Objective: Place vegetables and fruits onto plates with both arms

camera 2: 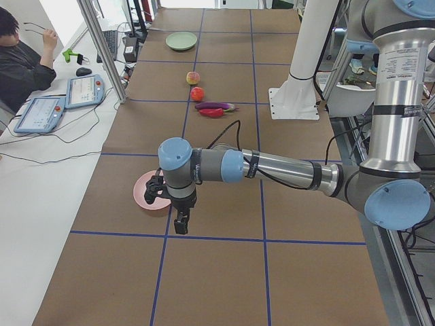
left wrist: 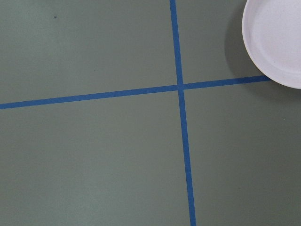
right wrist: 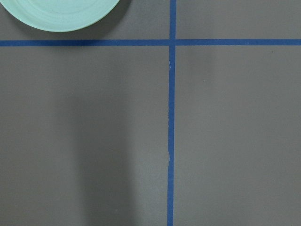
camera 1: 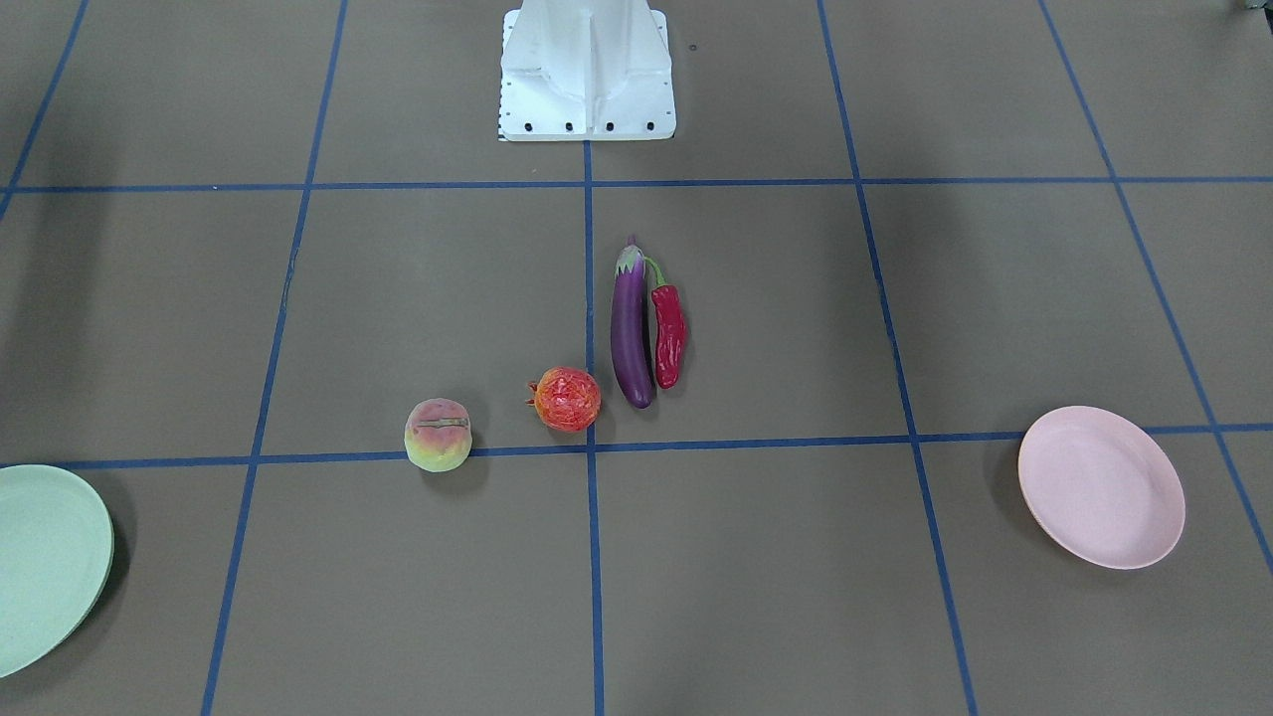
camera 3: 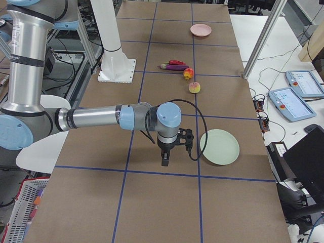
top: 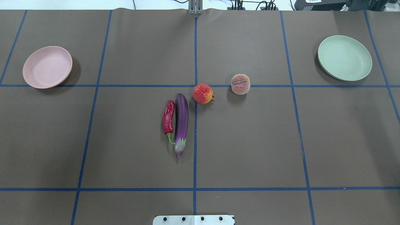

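Seemingly unstarted: eggplant (top: pixel 182 118), chili (top: pixel 168 117), pomegranate (top: pixel 203 93), peach (top: pixel 240 84) lie on the tabletop (top: pixel 250 140), so left fingers (camera 2: pixel 181 224) and right fingers (camera 3: pixel 165 159), released or clenched I cannot tell, must reach inward.

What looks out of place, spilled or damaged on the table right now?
Nothing stands out. The eggplant and chili lie side by side, the pomegranate and peach sit nearby, and the pink plate and green plate lie flat and empty.
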